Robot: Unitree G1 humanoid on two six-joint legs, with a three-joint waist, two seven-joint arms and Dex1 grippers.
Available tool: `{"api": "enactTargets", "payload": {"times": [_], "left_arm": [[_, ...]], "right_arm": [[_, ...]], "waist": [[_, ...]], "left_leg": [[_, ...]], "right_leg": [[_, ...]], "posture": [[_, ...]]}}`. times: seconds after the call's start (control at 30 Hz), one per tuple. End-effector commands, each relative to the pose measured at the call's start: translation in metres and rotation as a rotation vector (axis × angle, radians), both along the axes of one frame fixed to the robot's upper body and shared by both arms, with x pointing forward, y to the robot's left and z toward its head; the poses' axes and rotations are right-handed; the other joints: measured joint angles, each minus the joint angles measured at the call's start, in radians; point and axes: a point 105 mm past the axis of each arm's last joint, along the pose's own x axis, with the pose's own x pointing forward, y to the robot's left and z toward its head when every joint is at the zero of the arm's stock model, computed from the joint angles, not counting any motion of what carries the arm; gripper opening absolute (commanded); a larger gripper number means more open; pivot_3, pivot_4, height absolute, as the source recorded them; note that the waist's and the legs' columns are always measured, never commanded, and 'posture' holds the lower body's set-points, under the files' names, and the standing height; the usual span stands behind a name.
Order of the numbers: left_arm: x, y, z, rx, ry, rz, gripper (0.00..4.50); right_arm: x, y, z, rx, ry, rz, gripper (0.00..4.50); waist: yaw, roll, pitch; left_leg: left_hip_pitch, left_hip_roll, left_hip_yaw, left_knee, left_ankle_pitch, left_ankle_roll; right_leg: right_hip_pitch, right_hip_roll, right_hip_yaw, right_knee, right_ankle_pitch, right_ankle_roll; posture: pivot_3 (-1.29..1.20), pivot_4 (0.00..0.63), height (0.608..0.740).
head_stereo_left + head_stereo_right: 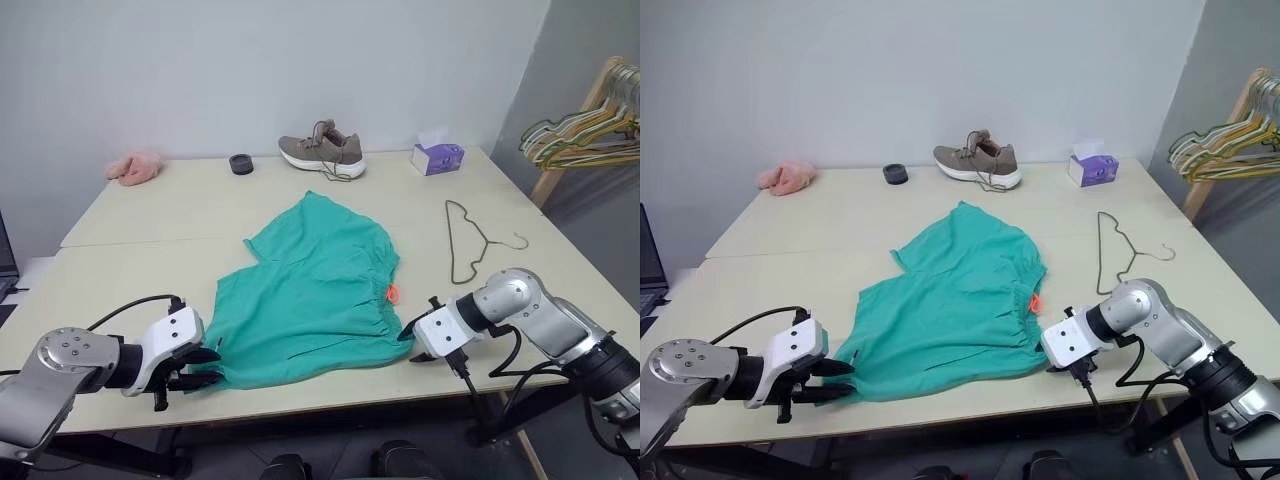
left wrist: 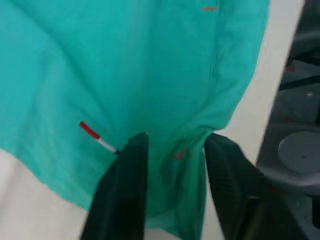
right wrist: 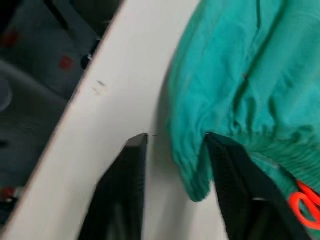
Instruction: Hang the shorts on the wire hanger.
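Shorts: one teal-green pair (image 1: 318,300) lies spread flat on the pale surface (image 1: 180,215), an orange-red loop (image 1: 392,294) showing at its right edge.
Wire hanger: one thin olive-brown hanger (image 1: 467,241) lies flat to the right of the shorts, apart from them.
Left gripper: (image 1: 200,368) sits at the shorts' near-left corner, fingers parted with a fold of teal cloth between them in the wrist view, not pinched.
Right gripper: (image 1: 1048,352) sits at the shorts' near-right corner, fingers parted astride the gathered waistband edge.
Beyond the shorts: one brown shoe (image 1: 322,153), one small dark round object (image 1: 241,164), one pink fuzzy item (image 1: 135,168), one purple tissue box (image 1: 437,157) with a tissue rising from its top.
Room: plain grey wall; right of the shorts, a wooden rack holds a bunch of coloured hangers (image 1: 585,130), too bunched to count.
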Motion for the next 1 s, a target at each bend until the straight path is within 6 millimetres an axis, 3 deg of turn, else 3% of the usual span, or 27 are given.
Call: {"api": "enactTargets", "payload": {"times": [0.03,0.13,0.2,0.37,0.47,0.6,0.7,0.77,1.0], "left_arm": [[0.001,0.004,0.015,0.014,-0.026,-0.007,2.88],[0.01,0.005,0.024,0.002,-0.099,0.016,3.82],[0.021,-0.001,0.033,-0.046,-0.179,0.033,4.47],[0.039,-0.031,0.058,-0.271,-0.299,0.075,4.49],[0.046,-0.043,0.069,-0.353,-0.329,0.087,4.49],[0.059,-0.047,0.072,-0.362,-0.353,0.074,4.49],[0.068,-0.052,0.073,-0.363,-0.365,0.045,4.49],[0.073,-0.057,0.074,-0.365,-0.374,0.023,4.49],[0.079,-0.072,0.075,-0.381,-0.379,-0.058,4.49]], "right_arm": [[-0.007,0.005,0.026,0.095,0.057,-0.037,3.19],[-0.005,0.012,0.046,0.234,0.121,-0.14,4.25],[0.002,0.012,0.056,0.318,0.137,-0.229,4.5],[0.031,-0.003,0.078,0.537,0.119,-0.513,4.5],[0.063,-0.026,0.086,0.703,0.019,-0.805,4.5],[0.104,-0.077,0.069,0.765,-0.13,-1.302,4.5],[0.123,-0.106,0.047,0.725,-0.21,-1.572,4.5],[0.131,-0.117,0.035,0.674,-0.266,-1.652,4.5],[0.149,-0.121,-0.001,0.567,-0.206,-1.72,4.5]], "waist": [[-0.002,0.0,0.0],[-0.001,0.0,0.0],[-0.001,0.0,0.0],[0.007,-0.001,0.0],[0.007,-0.003,-0.001],[-0.002,-0.003,-0.002],[-0.009,-0.003,-0.002],[-0.015,-0.002,-0.002],[-0.064,-0.002,-0.002]], "left_leg": [[0.0,0.0,0.0,0.0,0.0,0.0],[0.0,0.001,0.0,0.0,0.0,0.0],[0.0,0.001,-0.001,0.0,0.0,0.0],[-0.001,0.0,-0.001,0.0,0.0,0.0],[-0.004,0.0,-0.001,0.001,0.0,0.0],[-0.005,0.0,0.001,0.001,0.0,-0.001],[-0.005,0.0,0.002,0.001,0.0,-0.001],[-0.006,-0.001,0.004,0.001,0.0,-0.001],[-0.008,-0.001,0.005,0.0,0.0,0.0]], "right_leg": [[0.0,0.0,0.0,0.0,0.0,0.0],[0.0,0.0,0.0,0.0,0.0,0.0],[0.0,0.0,-0.001,0.0,0.0,0.0],[0.001,0.0,0.0,-0.003,0.001,0.002],[0.0,0.0,0.0,-0.006,0.003,0.003],[-0.002,0.0,0.002,-0.006,0.003,0.003],[-0.002,0.002,0.003,-0.007,0.004,0.003],[-0.003,0.003,0.004,-0.007,0.004,0.002],[-0.004,0.004,0.006,-0.008,0.005,0.004]], "posture": [[-0.06,0.0,0.74],[-0.07,0.0,0.74],[-0.07,0.0,0.74],[-0.08,0.0,0.74],[-0.1,0.0,0.74],[-0.13,0.0,0.74],[-0.14,0.0,0.74],[-0.15,0.0,0.74],[-0.15,0.0,0.74]]}}
